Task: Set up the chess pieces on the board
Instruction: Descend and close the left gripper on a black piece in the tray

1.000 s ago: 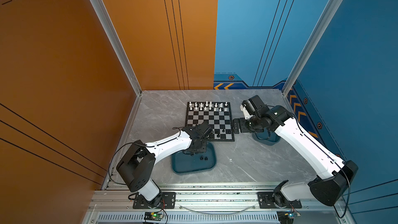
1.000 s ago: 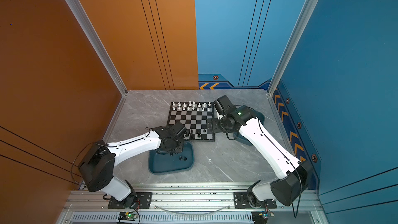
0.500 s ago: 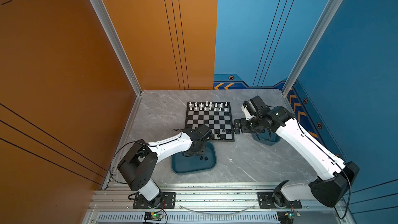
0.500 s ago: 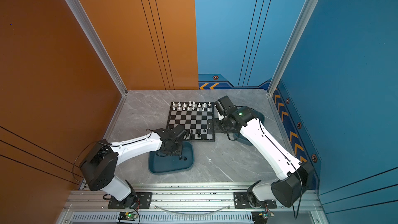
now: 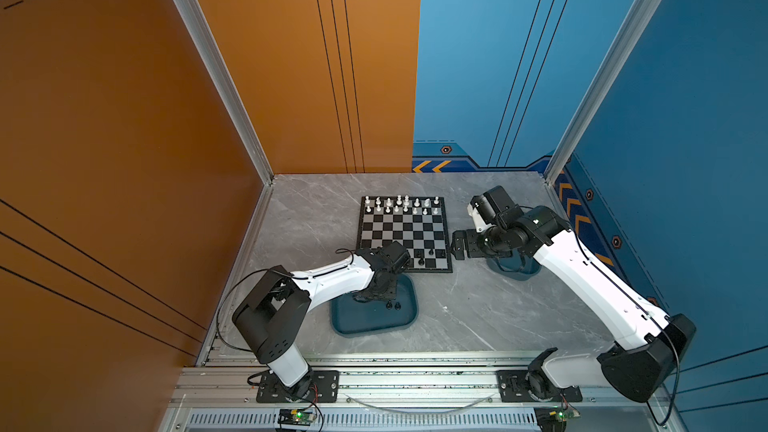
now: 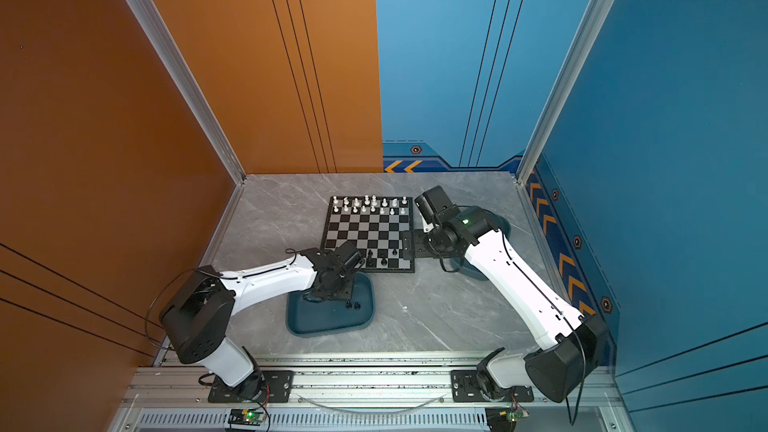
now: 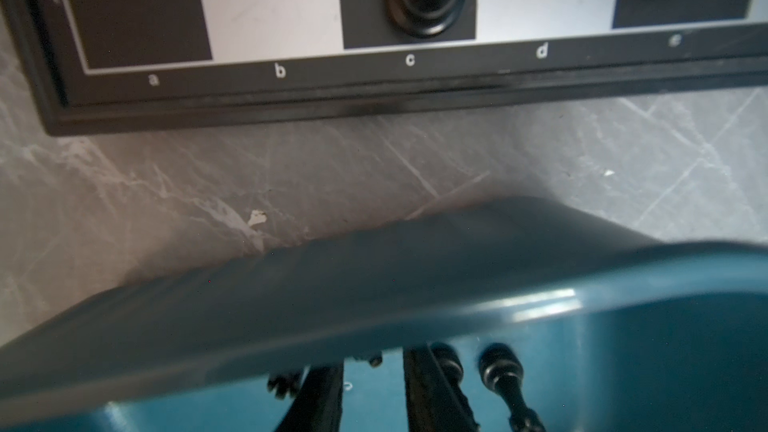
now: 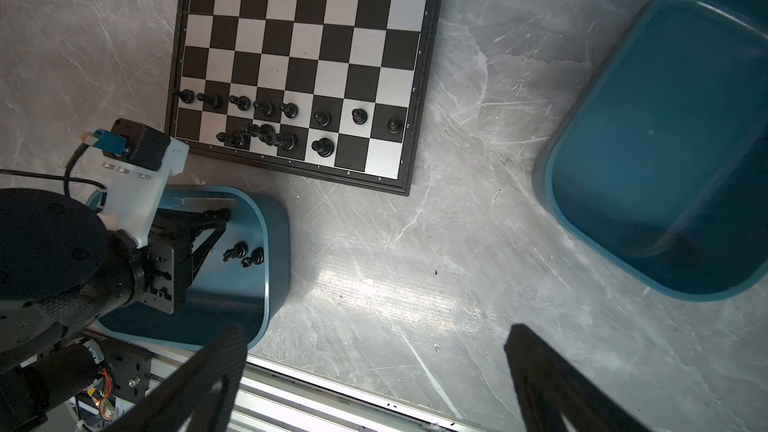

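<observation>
The board lies mid-table. White chess pieces fill its two far rows. Black chess pieces stand on its two near rows. A few more black pieces lie in the near teal tray. My left gripper reaches into that tray, its jaws narrowly apart with only tray floor between them; one piece lies right beside a finger. My right gripper hangs wide open and empty beside the board's right edge.
A second teal tray, with nothing showing in it, sits right of the board under the right arm. The board's near rim lies just beyond the near tray. Walls enclose the grey marble table; a metal rail runs along the front.
My left gripper has pulled back from the board's near edge and dropped into the near tray, its jaws narrowing slightly. The right arm has stayed put.
</observation>
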`<state>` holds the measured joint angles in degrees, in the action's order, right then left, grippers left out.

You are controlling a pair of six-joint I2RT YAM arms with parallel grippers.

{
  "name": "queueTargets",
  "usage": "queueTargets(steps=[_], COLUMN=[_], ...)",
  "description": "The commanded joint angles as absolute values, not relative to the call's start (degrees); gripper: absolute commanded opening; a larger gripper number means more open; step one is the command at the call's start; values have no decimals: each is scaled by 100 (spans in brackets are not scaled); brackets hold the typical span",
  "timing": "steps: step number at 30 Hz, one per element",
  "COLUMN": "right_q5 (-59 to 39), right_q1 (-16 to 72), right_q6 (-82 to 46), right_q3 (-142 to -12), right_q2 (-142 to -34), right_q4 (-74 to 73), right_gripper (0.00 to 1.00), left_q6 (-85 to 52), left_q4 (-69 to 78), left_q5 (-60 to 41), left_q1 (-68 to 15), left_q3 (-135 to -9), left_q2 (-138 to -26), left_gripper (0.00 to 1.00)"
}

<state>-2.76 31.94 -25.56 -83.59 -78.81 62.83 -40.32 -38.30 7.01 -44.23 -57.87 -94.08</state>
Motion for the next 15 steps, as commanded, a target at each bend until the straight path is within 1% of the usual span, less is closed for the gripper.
queueTargets(steps=[1, 10, 15], right_q5=[-145, -153, -158], right_q1=[3164, 3136, 3103], right_q6=[-2652, -2627, -2610], right_q3=[-8308, -8347, -8341], right_q2=[-7739, -7742, -7739], right_q4=[6319, 6328, 6326], right_gripper=[100, 100, 100], left_q6=[-3951, -3852, -3824], left_q4=[-3859, -3860, -3867], left_q5=[675, 699, 747], left_q1=[-4432, -4360, -4340], left_q3=[-5862, -5861, -6089], left_q2=[-9484, -9554, -9545], left_gripper=[27, 26, 26])
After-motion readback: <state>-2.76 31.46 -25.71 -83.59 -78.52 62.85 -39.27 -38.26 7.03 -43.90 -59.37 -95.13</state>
